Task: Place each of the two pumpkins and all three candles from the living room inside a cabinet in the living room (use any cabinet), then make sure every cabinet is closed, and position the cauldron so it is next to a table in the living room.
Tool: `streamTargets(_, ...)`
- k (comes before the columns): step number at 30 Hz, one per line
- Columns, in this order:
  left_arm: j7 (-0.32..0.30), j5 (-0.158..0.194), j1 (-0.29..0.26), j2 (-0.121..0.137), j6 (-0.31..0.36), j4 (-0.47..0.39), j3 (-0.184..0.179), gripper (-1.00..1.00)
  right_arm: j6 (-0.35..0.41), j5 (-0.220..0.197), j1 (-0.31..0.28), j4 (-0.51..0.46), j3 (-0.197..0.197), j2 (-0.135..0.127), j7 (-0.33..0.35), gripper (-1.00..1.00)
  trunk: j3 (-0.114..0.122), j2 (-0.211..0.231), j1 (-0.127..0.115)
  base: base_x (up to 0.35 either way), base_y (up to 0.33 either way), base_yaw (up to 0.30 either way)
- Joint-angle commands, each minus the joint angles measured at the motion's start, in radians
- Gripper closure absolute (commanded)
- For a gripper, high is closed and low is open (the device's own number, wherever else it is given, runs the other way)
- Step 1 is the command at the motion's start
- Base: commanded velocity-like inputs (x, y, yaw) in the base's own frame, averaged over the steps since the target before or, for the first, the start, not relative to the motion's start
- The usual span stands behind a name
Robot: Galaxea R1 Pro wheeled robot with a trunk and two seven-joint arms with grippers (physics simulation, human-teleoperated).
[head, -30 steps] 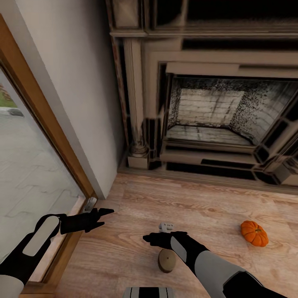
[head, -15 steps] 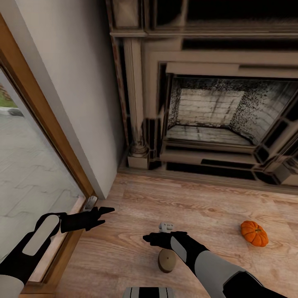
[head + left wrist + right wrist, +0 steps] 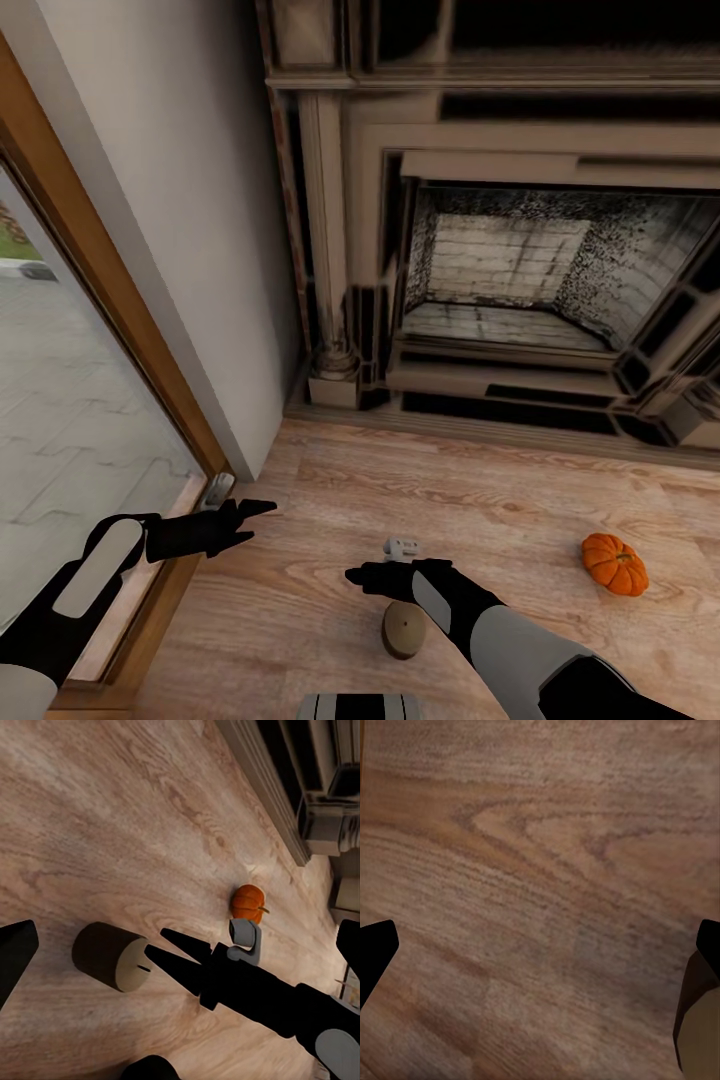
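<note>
On grainy wood floor [image 3: 480, 500], ribbed pumpkin [image 3: 614, 563], stubby candle [image 3: 402, 630]

On the floor [image 3: 480, 500] before the fireplace [image 3: 510, 270], a candle [image 3: 403, 630] lies near the robot; a pumpkin [image 3: 614, 563] sits to its right. A glass door [image 3: 70, 420] stands at left.

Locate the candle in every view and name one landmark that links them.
Head view: candle stands on the wood floor at bottom centre, just below the right gripper.
Left wrist view: candle left of centre, beside the right gripper's fingertips.
Right wrist view: a tan-and-dark shape at the lower right edge, probably the candle.
Shared landmark: the wood floor.
</note>
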Motion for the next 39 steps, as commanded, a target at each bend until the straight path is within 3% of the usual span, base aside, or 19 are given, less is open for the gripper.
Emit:
streamTargets(1,-0.01,-0.008,-0.001,0.001,0.001,0.0,-0.001,-1.0,0.004,0.0,-0.001,0.0,0.0,0.0,0.001,-1.0,-0.001,0.0,0.0,0.0,0.0,0.0)
streamTargets(3,-0.01,0.003,-0.001,0.002,0.002,0.0,-0.002,-1.0,0.003,-0.001,-0.001,-0.001,0.0,0.0,0.0,-1.0,-0.001,0.0,0.0,0.0,0.0,0.0)
streamTargets(6,-0.01,0.052,-0.001,0.008,0.002,-0.001,-0.015,-1.0,0.003,-0.004,-0.001,-0.001,0.0,0.0,-0.001,-1.0,-0.001,0.0,0.0,0.0,0.0,0.0)
streamTargets(10,-0.01,0.076,-0.001,0.011,0.002,-0.001,-0.041,-1.0,0.004,-0.001,-0.001,-0.001,0.0,0.0,0.0,-1.0,-0.001,0.0,0.0,0.0,0.0,0.0)
streamTargets(29,-0.01,0.077,-0.001,0.011,0.002,-0.001,-0.043,-1.0,0.018,0.001,0.0,0.005,0.003,0.0,-0.012,-1.0,-0.001,0.0,0.0,0.0,0.0,0.0)
streamTargets(30,-0.01,0.077,-0.001,0.011,0.002,-0.001,-0.043,-1.0,0.02,0.001,0.0,0.006,0.003,0.0,-0.031,-1.0,-0.001,0.0,0.0,0.0,0.0,0.0)
streamTargets(33,-0.01,0.077,-0.001,0.011,0.002,-0.001,-0.043,-1.0,0.018,0.001,0.0,0.006,0.003,0.0,-0.172,-1.0,-0.001,0.0,0.0,0.0,0.0,0.0)
streamTargets(35,-0.01,0.077,-0.001,0.011,0.002,-0.001,-0.043,-1.0,0.012,0.0,-0.001,0.005,0.003,0.0,-0.22,-1.0,-0.001,0.0,0.0,0.0,0.0,0.0)
streamTargets(39,-0.01,0.077,-0.001,0.01,0.002,-0.001,-0.043,-1.0,0.009,0.0,-0.001,0.005,0.003,0.0,-0.245,-1.0,-0.001,0.0,0.0,0.0,0.0,0.0)
